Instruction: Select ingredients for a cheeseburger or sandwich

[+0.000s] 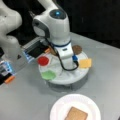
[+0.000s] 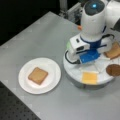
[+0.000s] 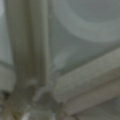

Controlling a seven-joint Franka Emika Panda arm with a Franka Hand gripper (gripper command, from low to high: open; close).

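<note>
In both front views the arm's wrist hides the pincer, and its jaws cannot be made out. The bread slice (image 1: 76, 114) on the paper plate (image 1: 58, 110) is cut by a front view's bottom. The wrist view gives only blurred pale ridges.

Soft, blurry frames under even light, dark backgrounds; wrist view unfocused.

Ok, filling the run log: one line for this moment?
gripper: low over tray | plate: one bread slice | cheese, patty: on tray
</note>
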